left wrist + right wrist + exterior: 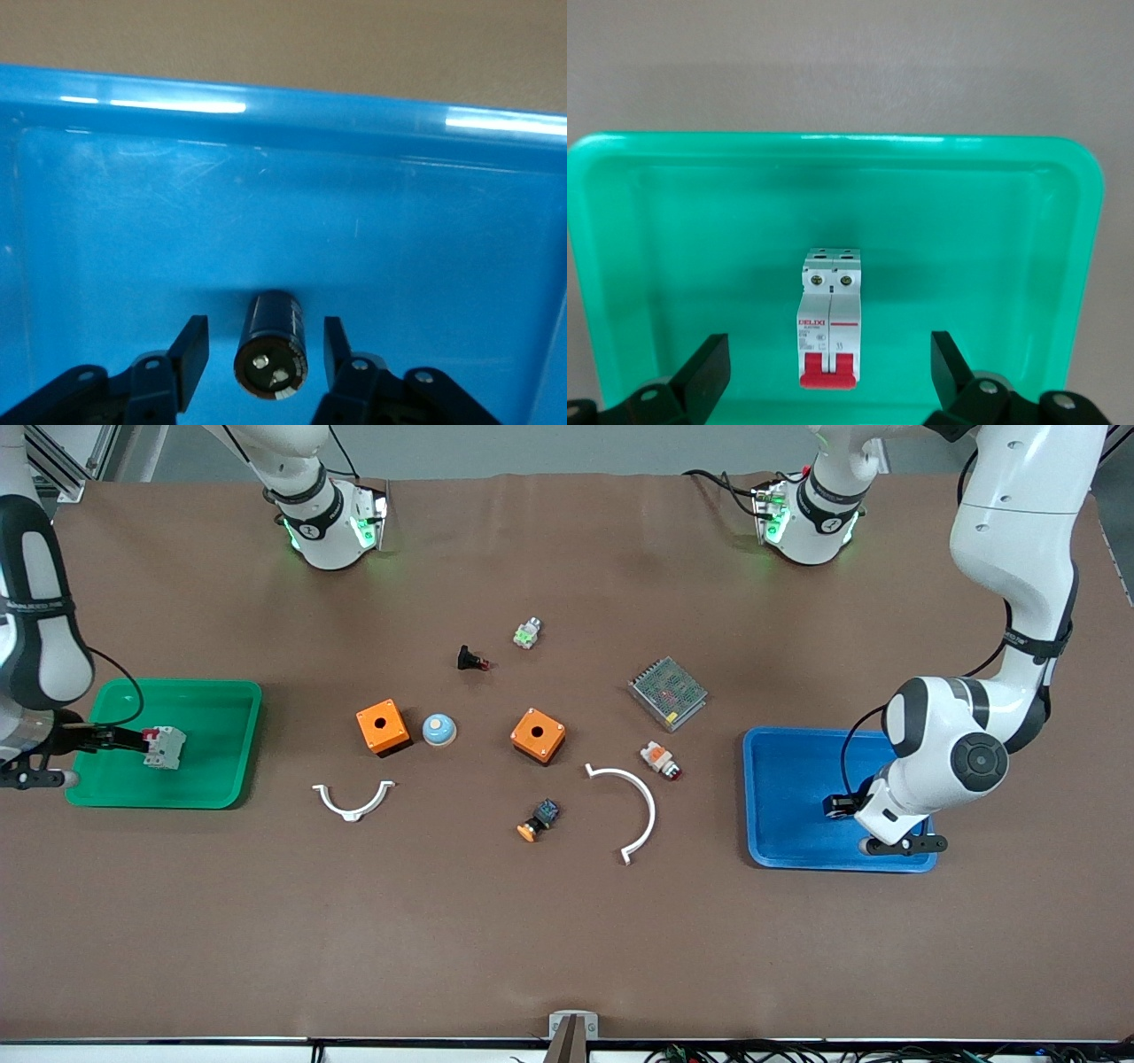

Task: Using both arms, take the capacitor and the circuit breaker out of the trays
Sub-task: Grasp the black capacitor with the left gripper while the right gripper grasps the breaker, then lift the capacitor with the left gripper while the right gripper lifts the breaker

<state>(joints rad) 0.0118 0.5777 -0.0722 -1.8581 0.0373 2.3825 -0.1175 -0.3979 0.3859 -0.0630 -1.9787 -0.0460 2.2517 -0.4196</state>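
Note:
The capacitor (270, 352), a small black cylinder with a silvery end, lies on the floor of the blue tray (788, 779). My left gripper (263, 359) is open, a finger on each side of the capacitor, neither touching it. In the front view this gripper (840, 806) is low in the blue tray and hides the capacitor. The breaker (165, 747), light grey with a red lever, lies in the green tray (204, 708). My right gripper (124, 738) is open at the lever end of the breaker (830, 310), its fingers (709, 367) well apart from it.
Between the trays lie two orange boxes (383, 727) (538, 735), a blue dome (438, 730), two white arcs (353, 799) (633, 806), a metal mesh box (668, 693), a white-and-orange push-button (660, 759), an orange-capped button (539, 820), a black red-tipped part (470, 660) and a small green-and-white part (527, 633).

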